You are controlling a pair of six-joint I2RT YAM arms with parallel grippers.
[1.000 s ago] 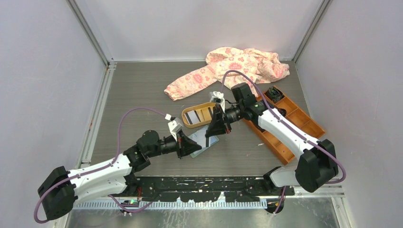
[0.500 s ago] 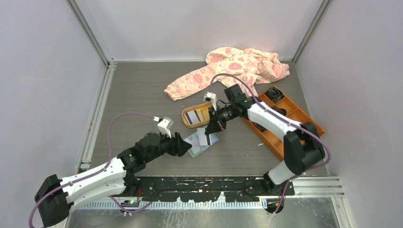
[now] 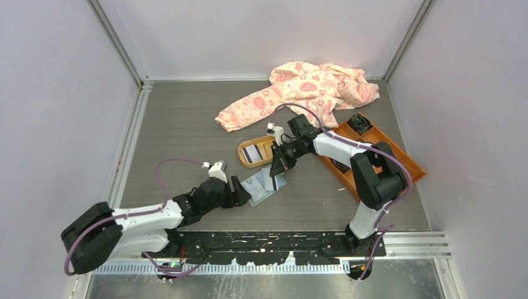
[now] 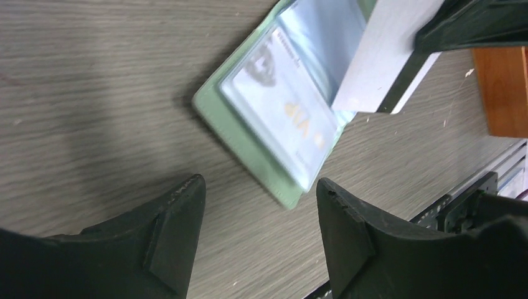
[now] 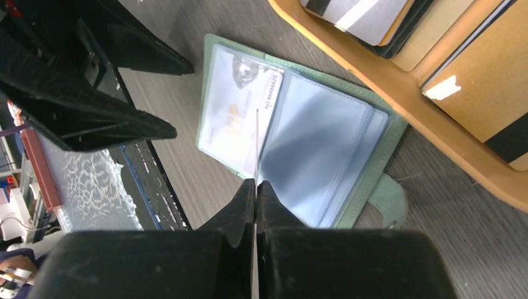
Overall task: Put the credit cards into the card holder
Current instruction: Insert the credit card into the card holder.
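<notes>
The pale green card holder lies open on the table, with one card in its left clear sleeve. My right gripper is shut on a credit card, white with a dark stripe. It holds the card on edge over the middle of the card holder. My left gripper is open and empty, just short of the card holder's near corner. More credit cards lie in the orange oval tray.
An orange compartmented box stands to the right of the right arm. A pink patterned cloth lies at the back. The black base rail runs along the near edge, close behind the left gripper.
My left gripper has opened and come down close to the card holder's near corner. My right gripper has come down and left with the card, over the open holder.
</notes>
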